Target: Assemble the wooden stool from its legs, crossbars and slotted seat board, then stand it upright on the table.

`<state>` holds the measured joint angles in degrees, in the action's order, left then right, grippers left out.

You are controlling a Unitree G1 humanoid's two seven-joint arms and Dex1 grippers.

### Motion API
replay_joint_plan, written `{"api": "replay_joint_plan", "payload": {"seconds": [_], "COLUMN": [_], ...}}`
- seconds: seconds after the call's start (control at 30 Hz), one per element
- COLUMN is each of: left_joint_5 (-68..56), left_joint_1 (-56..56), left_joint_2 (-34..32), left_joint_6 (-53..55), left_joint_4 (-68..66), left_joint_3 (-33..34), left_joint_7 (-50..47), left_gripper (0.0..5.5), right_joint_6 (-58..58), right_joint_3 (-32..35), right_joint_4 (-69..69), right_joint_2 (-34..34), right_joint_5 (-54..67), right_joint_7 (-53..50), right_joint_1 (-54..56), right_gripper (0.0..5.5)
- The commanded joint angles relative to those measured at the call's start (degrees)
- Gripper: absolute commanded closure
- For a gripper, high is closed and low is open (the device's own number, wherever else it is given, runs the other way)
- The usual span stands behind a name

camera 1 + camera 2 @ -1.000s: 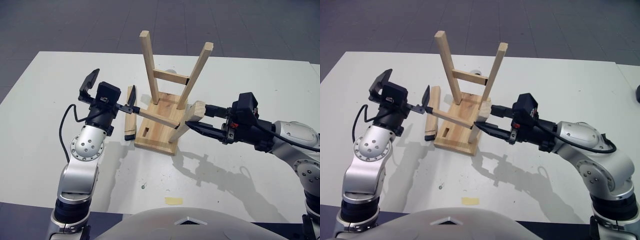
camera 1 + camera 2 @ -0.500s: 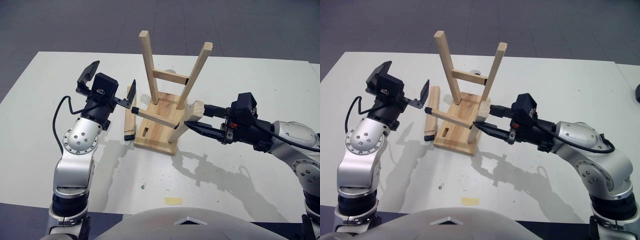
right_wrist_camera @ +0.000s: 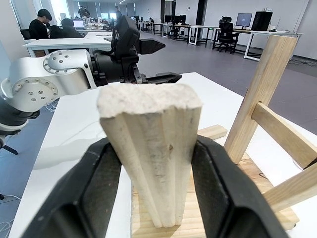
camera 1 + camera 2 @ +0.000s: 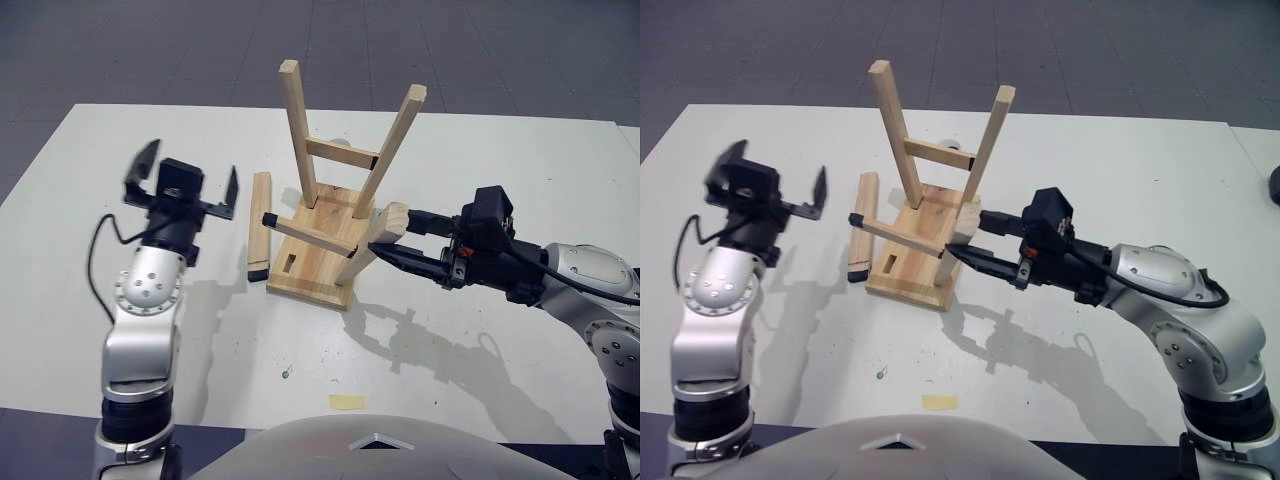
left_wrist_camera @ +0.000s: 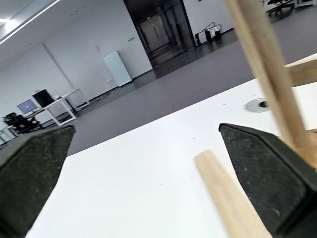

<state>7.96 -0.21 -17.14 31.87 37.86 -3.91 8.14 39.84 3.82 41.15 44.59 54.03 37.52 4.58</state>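
The slotted seat board (image 4: 312, 268) lies flat on the white table. Two legs (image 4: 300, 130) joined by a crossbar (image 4: 342, 153) stand up from its far side. My right gripper (image 4: 388, 234) is shut on a third leg (image 3: 151, 148), which leans at the board's near right corner. A crossbar (image 4: 308, 232) sticks out leftward from this leg, its dark-tipped end free in the air. A loose leg (image 4: 260, 222) lies on the table left of the board. My left gripper (image 4: 186, 178) hovers open farther left, its pads (image 5: 267, 173) wide apart and clear of the wood.
A scrap of yellow tape (image 4: 347, 402) lies near the table's front edge. A round grommet (image 5: 258, 104) sits in the table behind the stool. Bare table (image 4: 480, 180) stretches to the right and back.
My left gripper has drawn back to the left, away from the crossbar's free end that it was touching. The right gripper and its leg have stayed put.
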Motion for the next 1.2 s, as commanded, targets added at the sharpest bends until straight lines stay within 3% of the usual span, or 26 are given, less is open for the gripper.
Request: {"api": "replay_joint_plan", "payload": {"seconds": [0.03,0.57,0.87,1.17,1.2], "left_joint_5": [1.8,3.6,-0.1,-0.5,-1.2], "left_joint_1": [3.7,0.0,-10.2,-3.0,-2.1], "left_joint_2": [3.1,2.0,2.0,-0.1,0.0], "left_joint_6": [1.8,1.5,3.7,4.1,5.4], "left_joint_4": [2.8,2.0,4.0,-5.8,-6.0], "left_joint_3": [-9.4,-4.8,10.2,12.2,11.5], "left_joint_7": [-0.2,0.2,-1.6,1.3,2.3], "left_gripper": [0.10,0.10,0.10,0.10,0.10], "right_joint_6": [3.5,2.9,2.8,3.2,3.5], "right_joint_3": [-2.2,-2.6,-2.3,-0.1,0.6], "right_joint_4": [-0.7,-0.8,-0.8,-0.7,-0.8], "right_joint_2": [0.2,-0.4,-0.4,-1.1,-1.4], "right_joint_5": [0.3,-0.6,-0.6,2.7,4.0], "right_joint_7": [-0.5,-0.9,-1.3,-3.1,-3.7], "right_joint_1": [-1.6,-2.5,-2.3,-1.0,-0.4], "right_gripper": [3.44,3.44,3.44,3.44,3.08]}}
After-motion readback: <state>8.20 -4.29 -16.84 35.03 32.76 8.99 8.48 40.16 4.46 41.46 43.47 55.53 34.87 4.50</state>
